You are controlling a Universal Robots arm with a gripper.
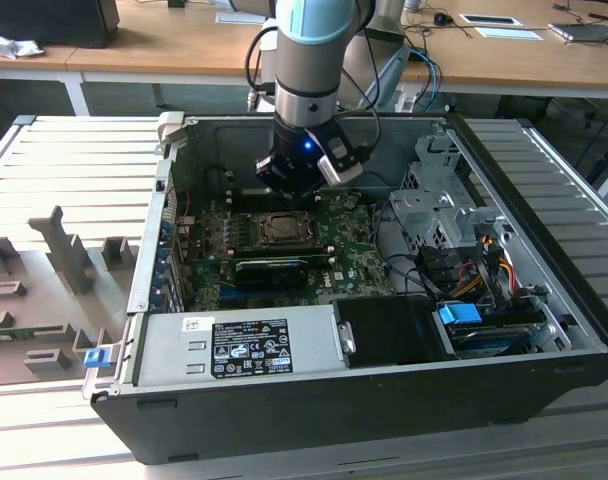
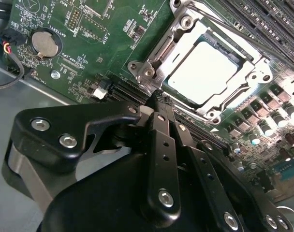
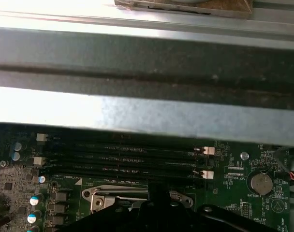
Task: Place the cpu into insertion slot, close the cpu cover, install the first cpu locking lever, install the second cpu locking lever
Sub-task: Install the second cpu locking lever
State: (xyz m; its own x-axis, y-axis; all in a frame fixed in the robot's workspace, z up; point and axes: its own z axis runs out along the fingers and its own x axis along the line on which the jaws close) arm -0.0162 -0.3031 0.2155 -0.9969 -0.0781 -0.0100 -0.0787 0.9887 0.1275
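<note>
The cpu [image 2: 205, 72] lies flat in the insertion slot [image 1: 280, 230], its bright silver top showing. The cpu cover [image 2: 161, 48] is down around it, framing the chip in its square window. A thin lever rod [image 2: 224, 29] runs along one side of the socket. My gripper [image 2: 159, 99] is shut with nothing between its fingers, and its tips sit right at the socket's far edge. In the exterior view the gripper [image 1: 289, 192] hangs just behind the socket inside the open computer case. In the first wrist view the socket's frame [image 3: 137, 195] shows above the dark gripper body.
The case wall [image 3: 147, 72] stands close behind the memory slots [image 3: 127, 159]. A coin battery [image 2: 44, 42] sits on the green board. A power supply [image 1: 234, 345], a drive cage [image 1: 434, 210] and loose cables [image 1: 474, 275] crowd the case. Grey fixtures [image 1: 64, 250] stand outside at the exterior view's left.
</note>
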